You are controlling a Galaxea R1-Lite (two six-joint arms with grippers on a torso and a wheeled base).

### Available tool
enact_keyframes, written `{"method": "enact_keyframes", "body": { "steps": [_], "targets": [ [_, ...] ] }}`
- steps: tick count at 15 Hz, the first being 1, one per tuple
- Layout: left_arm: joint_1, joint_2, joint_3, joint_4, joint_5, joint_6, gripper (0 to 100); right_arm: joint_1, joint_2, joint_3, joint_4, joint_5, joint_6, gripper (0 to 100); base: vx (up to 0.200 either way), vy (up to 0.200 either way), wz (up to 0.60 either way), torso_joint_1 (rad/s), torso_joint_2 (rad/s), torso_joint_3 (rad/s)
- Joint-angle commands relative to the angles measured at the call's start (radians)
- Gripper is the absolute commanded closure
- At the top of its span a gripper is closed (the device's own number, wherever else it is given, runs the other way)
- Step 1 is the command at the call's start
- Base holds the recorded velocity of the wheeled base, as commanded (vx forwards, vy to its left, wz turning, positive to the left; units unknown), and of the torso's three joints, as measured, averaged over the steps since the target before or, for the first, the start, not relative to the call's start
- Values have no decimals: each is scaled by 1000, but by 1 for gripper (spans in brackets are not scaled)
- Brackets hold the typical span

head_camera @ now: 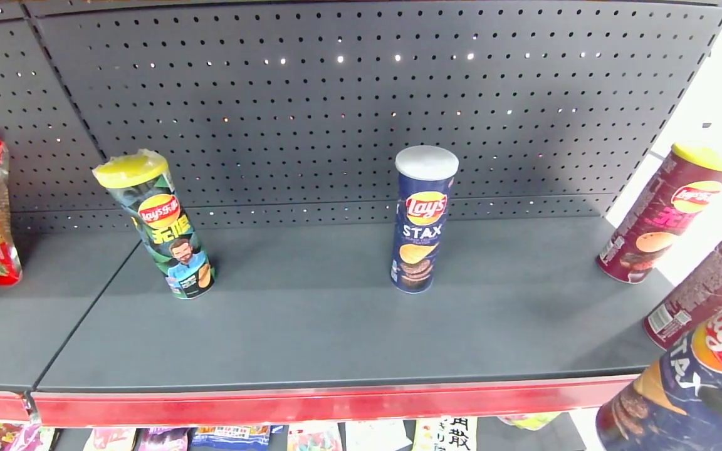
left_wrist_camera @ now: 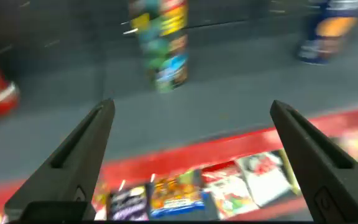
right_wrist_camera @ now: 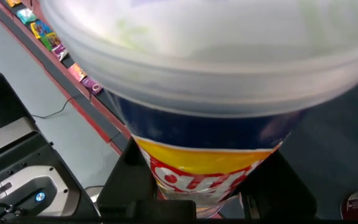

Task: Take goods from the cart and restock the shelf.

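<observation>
Now, head view: the held can [head_camera: 699, 376] hangs tilted off the shelf's [head_camera: 311, 338] front right corner. I'd stand it upright in the gap between the middle can [head_camera: 422, 225] and the maroon can [head_camera: 662, 216].

Left wrist view: the left end effector [left_wrist_camera: 192, 107] is spread wide and empty, by the shelf's front edge.

Right wrist view: the right end effector [right_wrist_camera: 204, 186] pinches the held can.

Open shelf [head_camera: 311, 332] btw green can [head_camera: 159, 227], centre can [head_camera: 422, 220]
</observation>
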Motion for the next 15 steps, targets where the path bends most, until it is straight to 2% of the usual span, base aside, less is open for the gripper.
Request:
{"method": "enact_keyframes", "body": {
  "steps": [1, 2, 3, 4, 6, 10, 13, 15],
  "targets": [
    [-37, 409, -213, 0, -282, 111, 0, -1, -1, -6, -7, 0, -1, 100, 0, 0, 0, 0, 0, 0],
    [-60, 538, -246, -5, -380, 149, 0, -1, 1, -9, -13, 0, -3, 100, 0, 0, 0, 0, 0, 0],
    [-121, 694, -309, -29, -389, 175, 0, 1, 4, -12, -10, -1, -4, 100, 0, 0, 0, 0, 0, 0],
    [-193, 823, -378, -77, -383, 169, 0, 1, 9, -15, -12, 0, -4, 100, 0, 0, 0, 0, 0, 0],
    [-288, 1021, -477, -127, -382, 151, 0, 1, 18, -12, -12, -1, 4, 100, 0, 0, 0, 0, 0, 0],
    [-396, 1386, -713, -284, -382, 151, 0, -10, 38, -48, -10, -10, 4, 100, 0, 0, 0, 0, 0, 0],
    [-448, 1556, -903, -296, -378, 148, 0, -33, 30, -52, -9, -12, 5, 100, 0, 0, 0, 0, 0, 0],
    [-476, 1610, -1000, -293, -374, 115, 0, -38, 25, -49, -7, -12, 5, 100, 0, 0, 0, 0, 0, 0]
  ]
}}
